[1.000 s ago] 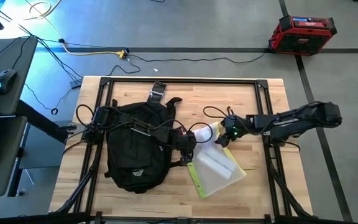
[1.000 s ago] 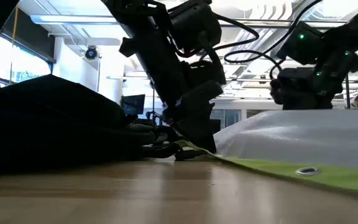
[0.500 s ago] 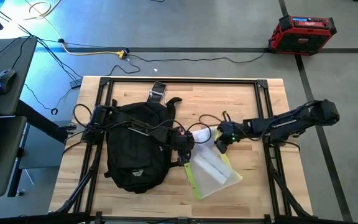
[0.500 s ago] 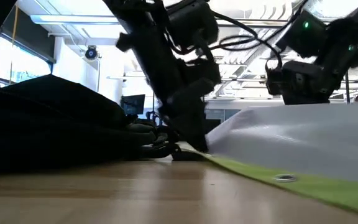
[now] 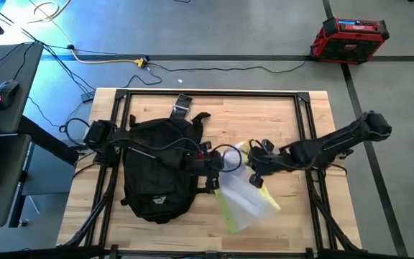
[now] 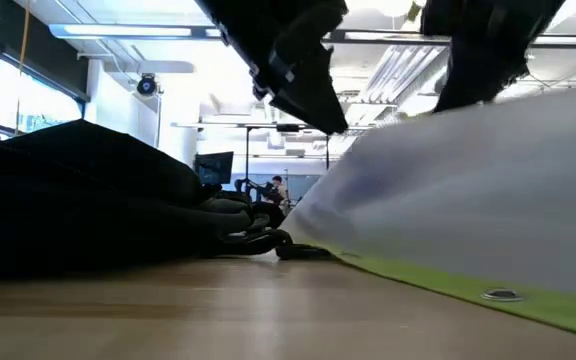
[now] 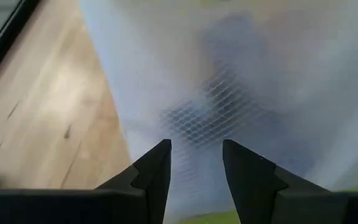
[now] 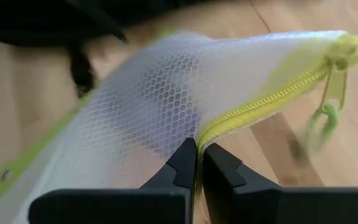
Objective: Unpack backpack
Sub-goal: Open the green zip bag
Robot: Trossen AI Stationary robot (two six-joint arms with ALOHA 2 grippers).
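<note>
The black backpack (image 5: pixel 157 169) lies flat on the table's left half, a dark mound in the low view (image 6: pixel 78 200). Right of it is a translucent mesh pouch (image 5: pixel 249 200) with neon-yellow trim. Its far end is raised, and its near trimmed edge (image 6: pixel 498 295) rests on the wood. My right gripper (image 5: pixel 256 175) is shut on the pouch's zipper edge. My left gripper (image 5: pixel 218 171) hangs just above the pouch's left side, next to the backpack. A gap shows between its fingers (image 7: pixel 196 149), and mesh (image 7: pixel 229 93) fills the view beyond them. My right gripper pinches the pouch's yellow zipper edge (image 8: pixel 229 121) between its two fingers, some way back from the zipper pull (image 8: pixel 344 46). It comes from the table's right, slanting down. That end of the pouch is lifted. I cannot tell whether my left gripper touches the pouch.
Black frame rails (image 5: pixel 207 93) run around the table top. Bare wood (image 5: pixel 279 115) lies at the far right. Beyond the table there are a red case (image 5: pixel 348 37) on the floor, cables, and a desk with a mouse (image 5: pixel 4 90) at the left.
My right gripper has moved toward the table's left and near edges onto the pouch and shut on its zipper edge. The pouch's far end has risen off the table, while its near trimmed edge has stayed down. My left gripper has gone up from the table.
</note>
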